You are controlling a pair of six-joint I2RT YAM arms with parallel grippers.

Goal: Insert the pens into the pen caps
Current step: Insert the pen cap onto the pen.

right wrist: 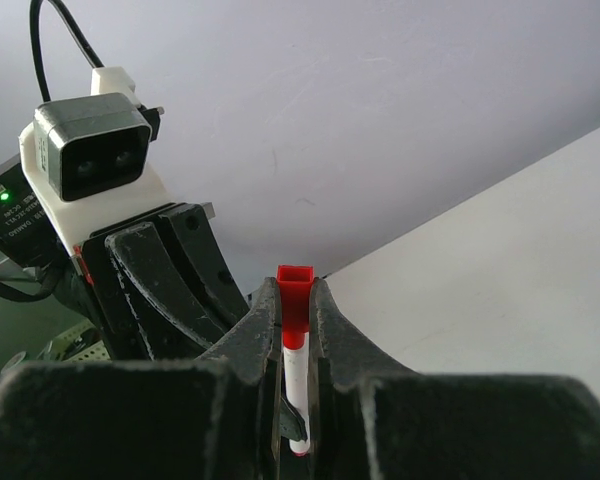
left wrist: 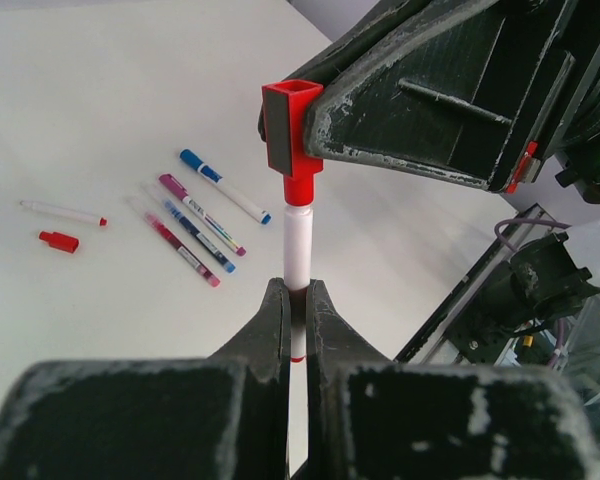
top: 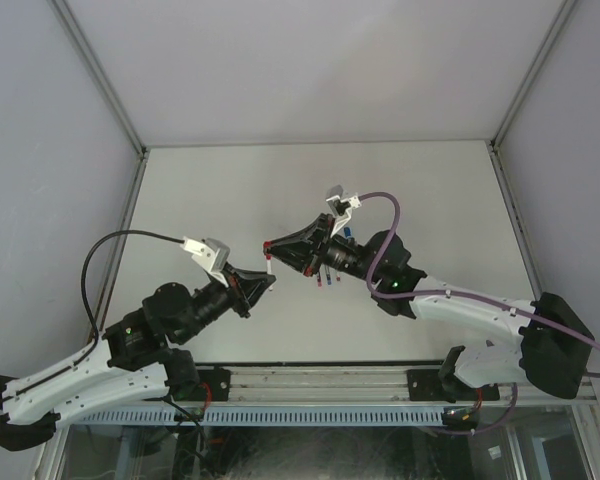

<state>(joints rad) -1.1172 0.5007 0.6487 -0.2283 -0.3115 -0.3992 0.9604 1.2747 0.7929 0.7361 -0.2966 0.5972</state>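
A thin white-barrelled plastic marker pen (left wrist: 297,245) is being held upright above the table by the left gripper (left wrist: 296,292). Its dark fingers are being pressed together on the lower barrel, and a red band is showing just below the grip. The pen's upper end is being met by a short red plastic cap with a square end (left wrist: 300,170), which is being clamped between the closed fingers of the right gripper (right wrist: 296,297). How far the tip is seated inside cannot be told. In the overhead view the two grippers are being held tip to tip over the middle of the flat white table (top: 210,190). On the table surface, four pens with blue and magenta ends (left wrist: 200,213) are being seen lying side by side, slanted and close together. Near them but apart, an uncapped white pen with a red tip (left wrist: 63,212) is lying with a loose red cap (left wrist: 58,241) just beside it, not touching.
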